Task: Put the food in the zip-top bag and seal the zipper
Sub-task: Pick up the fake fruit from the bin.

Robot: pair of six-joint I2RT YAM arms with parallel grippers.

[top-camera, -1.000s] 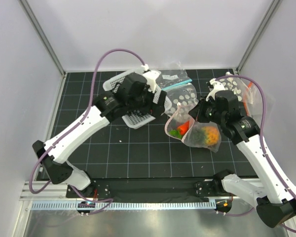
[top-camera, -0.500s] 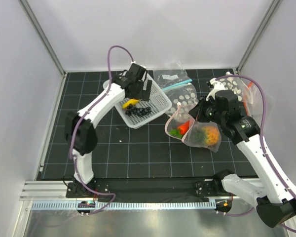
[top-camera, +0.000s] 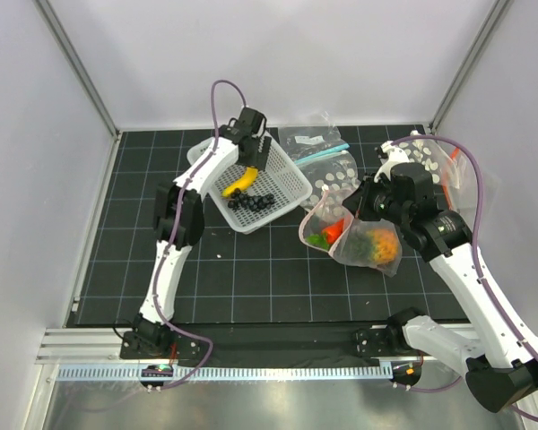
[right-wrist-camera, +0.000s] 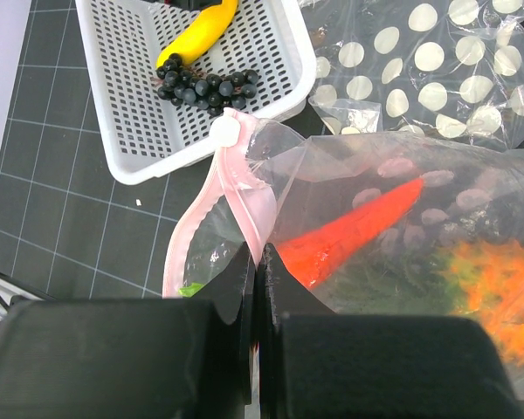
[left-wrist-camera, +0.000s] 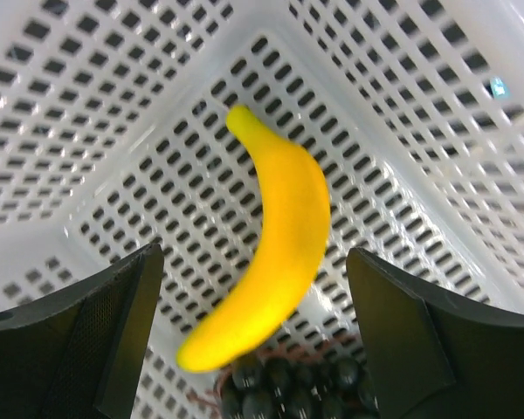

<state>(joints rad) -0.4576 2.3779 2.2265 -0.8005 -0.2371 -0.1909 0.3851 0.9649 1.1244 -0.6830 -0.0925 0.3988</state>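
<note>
The yellow banana and the dark grape cluster lie in a white slotted basket. My left gripper is open above them, its fingers on either side of the banana and not touching it. In the top view it hangs over the basket's far side. My right gripper is shut on the pink zipper strip of the dotted zip-top bag and holds the mouth open. The red pepper and the orange pineapple are inside the bag.
A clear bag with a teal strip lies to the right of the basket. A white-dotted bag with an orange strip lies at the right wall. Another dotted sheet lies just behind the held bag. The table is a black grid mat.
My left arm has stretched out and its gripper has moved to the far side of the basket, uncovering the banana and grapes. The right arm and the bag have not moved.
</note>
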